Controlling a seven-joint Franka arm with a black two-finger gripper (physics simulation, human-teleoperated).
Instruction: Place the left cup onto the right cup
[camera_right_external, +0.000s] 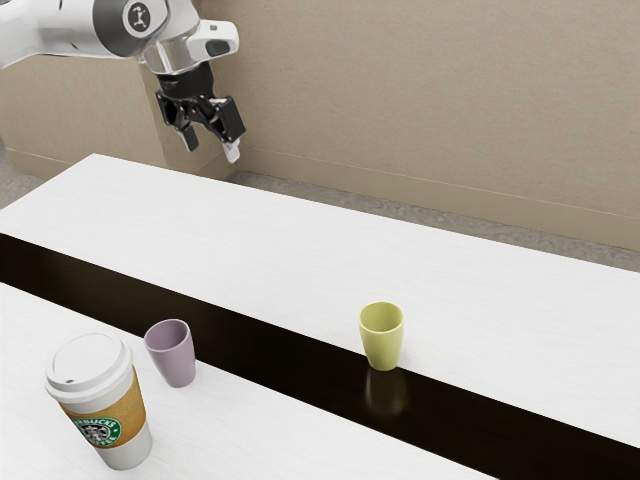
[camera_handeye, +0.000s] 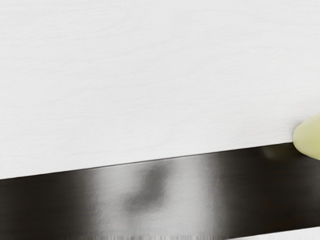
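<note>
Purple cup (camera_right_external: 170, 352), the one to be moved, stands upright on the near white part of the desk (camera_right_external: 300, 250), right at the edge of the glossy black stripe (camera_right_external: 280, 355) and toward the exterior view's left. Its target, the yellow-green cup (camera_right_external: 382, 335), stands upright on that stripe, well apart toward the exterior view's right. The wrist view catches a sliver of its base (camera_handeye: 309, 140).

The gripper (camera_right_external: 211, 148) hangs high over the far side of the desk, fingers spread and holding nothing, well away from both cups. The task looks to be at its start, with the whole reach and grasp to come.

Several things could go wrong:

- A tall paper coffee cup (camera_right_external: 98, 405) stands just beside the purple cup, so a descent that drifts that way could knock it over or close on it instead.
- The purple cup flares toward its rim, so a pinch low on the wall might let it slip or tilt.
- The yellow-green cup looks light, so an off-centre lowering could catch its rim and tip or slide it.
- Releasing too high could make the purple cup bounce out.
</note>
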